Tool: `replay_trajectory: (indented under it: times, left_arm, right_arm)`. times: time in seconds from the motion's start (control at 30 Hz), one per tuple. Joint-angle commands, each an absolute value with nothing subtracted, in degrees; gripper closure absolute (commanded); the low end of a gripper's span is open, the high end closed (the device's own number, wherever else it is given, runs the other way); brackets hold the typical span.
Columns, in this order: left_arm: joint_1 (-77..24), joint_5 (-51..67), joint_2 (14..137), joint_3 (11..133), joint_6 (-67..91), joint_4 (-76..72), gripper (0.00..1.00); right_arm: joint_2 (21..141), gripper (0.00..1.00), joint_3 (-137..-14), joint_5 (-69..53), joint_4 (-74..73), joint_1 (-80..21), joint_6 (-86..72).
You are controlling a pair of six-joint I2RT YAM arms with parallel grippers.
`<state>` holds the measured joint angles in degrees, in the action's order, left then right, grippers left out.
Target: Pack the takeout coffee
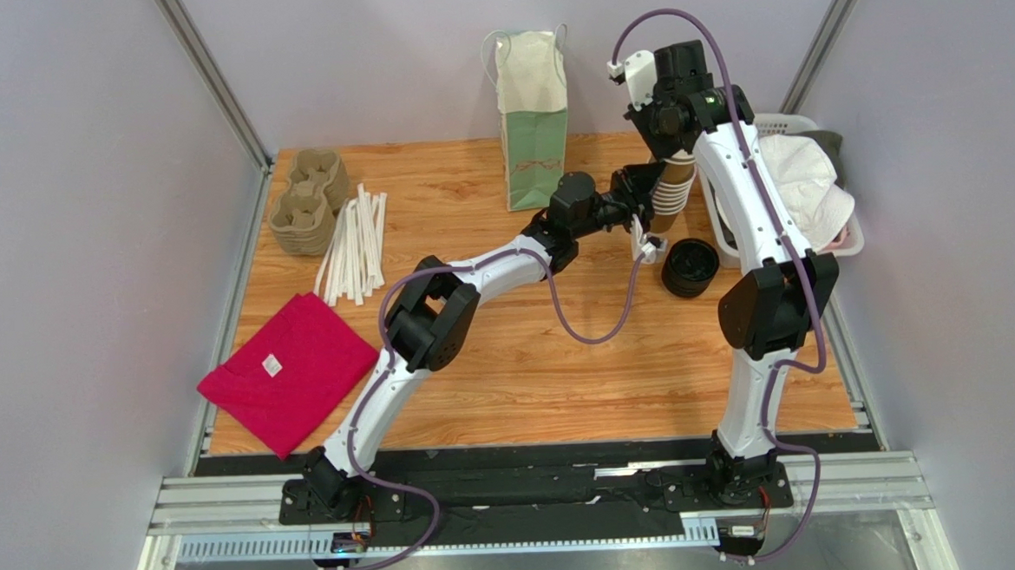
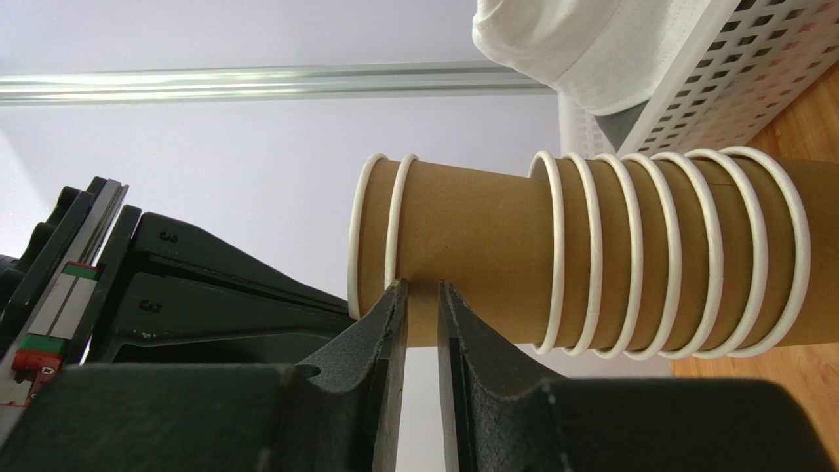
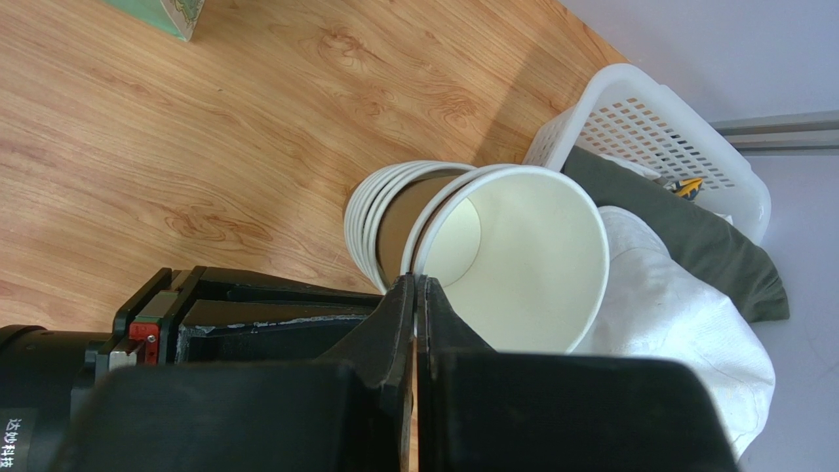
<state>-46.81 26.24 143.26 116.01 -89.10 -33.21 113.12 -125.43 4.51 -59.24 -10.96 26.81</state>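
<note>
Right gripper (image 3: pixel 415 285): clamped on top cup (image 3: pixel 522 256) rim, to peel it off.
Left gripper (image 2: pixel 419 295): tips at cup stack (image 2: pixel 640 265), likely bracing; we can't tell grip.
Takeout coffee: no lidded cup seen; black lid (image 1: pixel 691 266) beside stack.

Cup stack (image 2: pixel 611 256): kraft brown, white rims
Basket (image 3: pixel 640 118): white, perforated grid
Cloth (image 1: pixel 289 368): magenta
Paper bag (image 1: pixel 533 114): green, cream
Table (image 1: pixel 544 374): orange-brown woodgrain

Wood table (image 1: pixel 530 362): pulp cup carrier (image 1: pixel 309 202) and white straws (image 1: pixel 354 245) at 10, red cloth (image 1: pixel 288 371) at 8, paper bag (image 1: pixel 533 121) upright at 12, cup stack (image 1: pixel 672 192) at 1, black round lid (image 1: pixel 689 266) at 2, white basket (image 1: pixel 852 233) at 3, right edge.
</note>
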Motion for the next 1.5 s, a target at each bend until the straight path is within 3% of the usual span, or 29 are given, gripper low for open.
replay_trajectory:
  times: [0.0, 1.47]
  left_arm:
    - [-47.46, 28.56, 141.86, 115.93, -90.61, -35.16, 0.74]
    - [-47.37, 24.79, 145.90, 124.98, -90.79, -27.86, 0.77]
  right_arm:
    - [112.32, 1.00, -125.68, 4.48, -57.04, -10.55, 26.63]
    - [110.92, 1.00, -124.45, 3.43, -57.04, -10.11, 26.63]
